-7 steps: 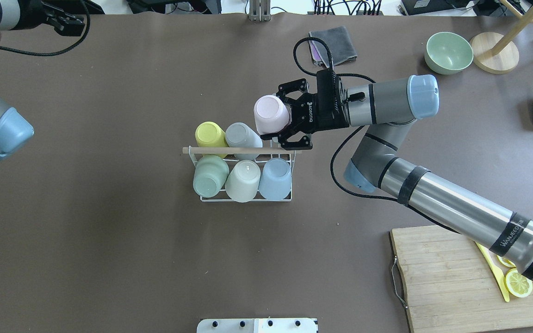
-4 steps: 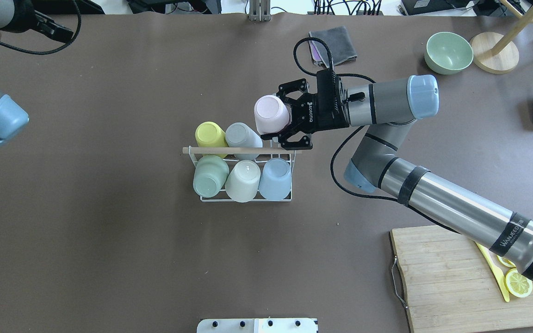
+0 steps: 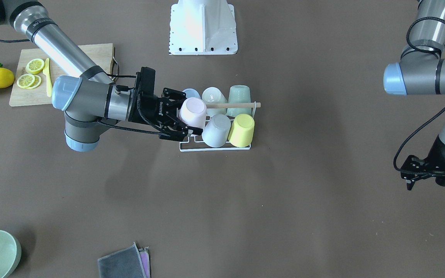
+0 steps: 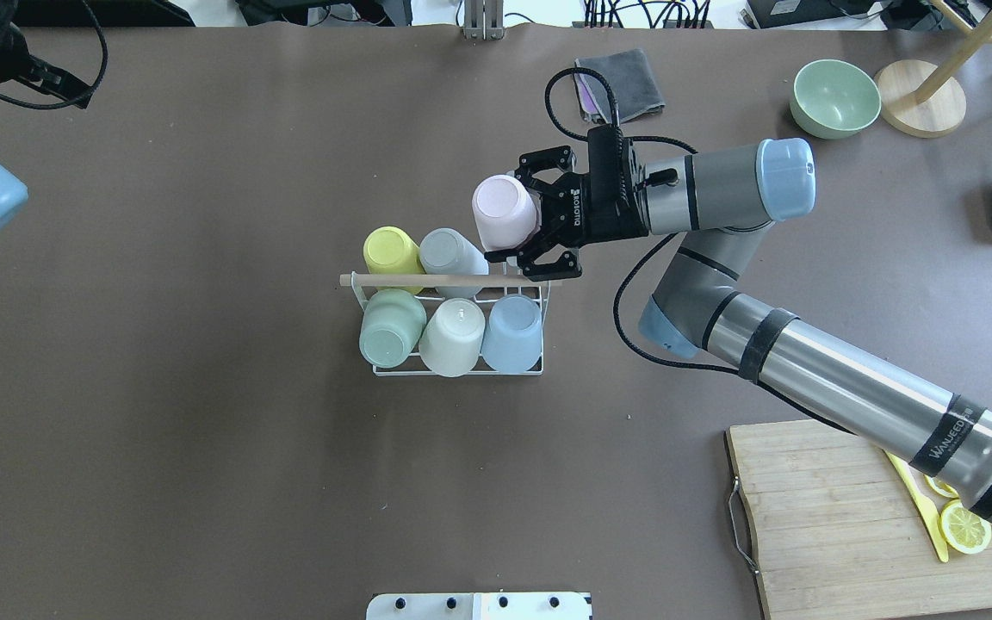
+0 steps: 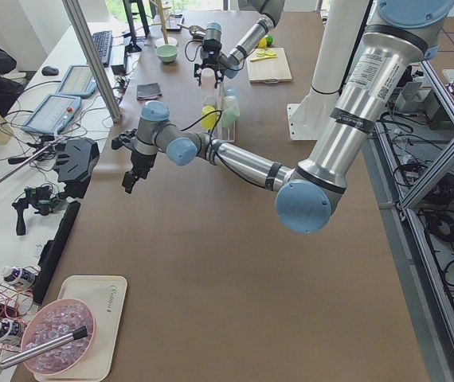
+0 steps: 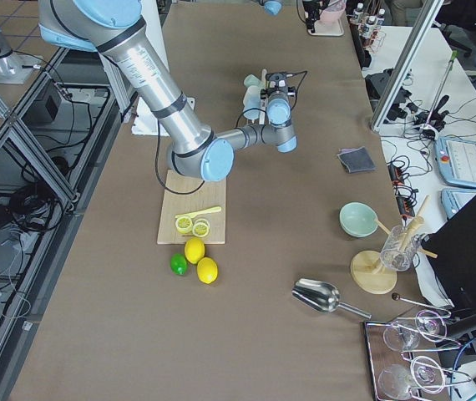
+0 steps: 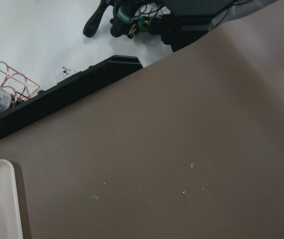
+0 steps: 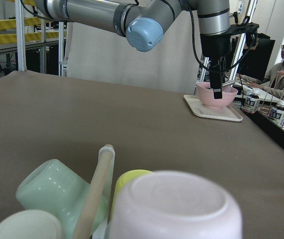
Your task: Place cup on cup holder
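The pink cup (image 4: 503,209) is held upside down, bottom tipped up and away, because that is how it has to slide over a prong. The five cups already on the white wire rack (image 4: 401,280) lean in two rows, one row away from the other. It hangs at the back row's right end, just beside the gray cup (image 4: 451,250). From here that looks like the one free spot, and the cup looks a bit higher than its neighbours, so I'd judge it isn't seated yet. The right gripper (image 4: 523,217) comes at it side-on, jaws pinching the cup's sides near the rim. The forearm stretches in over the cutting board (image 4: 840,517), elbow bent, wrist level. The left gripper (image 3: 431,188) hangs well apart over bare tabletop (image 4: 203,387), jaws spread and empty.
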Robot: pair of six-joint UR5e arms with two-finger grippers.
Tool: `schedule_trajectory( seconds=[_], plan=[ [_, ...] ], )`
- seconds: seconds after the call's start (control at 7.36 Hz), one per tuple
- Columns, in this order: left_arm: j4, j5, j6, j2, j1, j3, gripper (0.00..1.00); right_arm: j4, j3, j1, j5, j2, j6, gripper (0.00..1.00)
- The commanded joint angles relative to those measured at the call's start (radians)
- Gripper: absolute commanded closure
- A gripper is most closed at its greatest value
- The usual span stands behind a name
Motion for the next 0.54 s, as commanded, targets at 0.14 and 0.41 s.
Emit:
schedule_trajectory(
  seconds=[0.14,0.41],
  plan=[
    [0.036,-0.068,-0.001,-0.007,-0.013,0.037,0.02,0.0,0.0,0.0,0.001,0.001,0.019,0.0],
    [0.129,-0.133,0.008,-0.009,-0.059,0.037,0.02,0.0,0.0,0.0,0.001,-0.001,0.019,0.0]
  ],
)
